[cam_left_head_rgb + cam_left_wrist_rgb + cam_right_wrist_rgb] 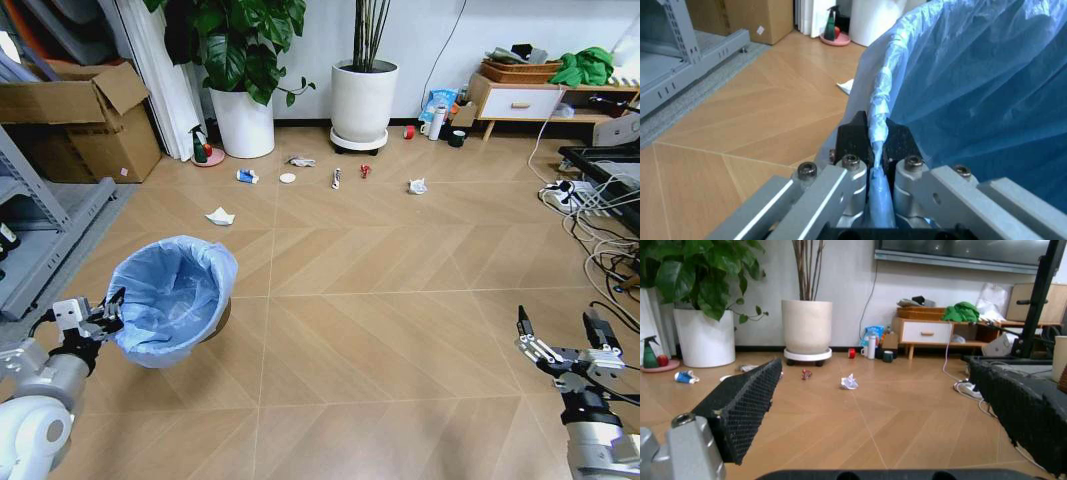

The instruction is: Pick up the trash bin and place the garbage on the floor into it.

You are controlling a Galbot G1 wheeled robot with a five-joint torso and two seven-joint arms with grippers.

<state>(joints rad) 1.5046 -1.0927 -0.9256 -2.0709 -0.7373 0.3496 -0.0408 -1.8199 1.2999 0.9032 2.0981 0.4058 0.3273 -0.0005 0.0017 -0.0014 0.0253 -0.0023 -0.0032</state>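
The left gripper (108,310) was clamped on the rim of the trash bin (172,298), at the robot's lower left, and the bin hung tilted with its open mouth turned up and toward the camera. The left wrist view gave the detail the head view could not: the 2 black fingers (855,140) were pressed together on a twisted fold of the light blue bag (973,85) where it wraps over the rim, with the bag's wall rising just beside them.

The right gripper (560,345) hovered low on the robot's right, its jaws spread wide and holding nothing. In the right wrist view its ridged black pads (743,405) stood far apart, framing the floor (400,300) ahead.

The garbage lay well ahead of both arms. A crumpled white tissue (220,216) sat nearest, beyond the bin. Farther off, in a loose row before the white plant pots (362,100), lay a blue-white wrapper (246,176), a white disc (287,178), another tissue (301,161), a thin stick wrapper (336,178), a red crumpled wrapper (365,171) and a white crumpled tissue (417,186). The right wrist view showed the red wrapper and the last tissue from low down, apart from each other.

Between the arms and the litter the chevron floor was bare. Its left edge was bounded by a grey shelf frame (40,230) and cardboard boxes (80,120); tangled cables (600,220) crowded the right edge.
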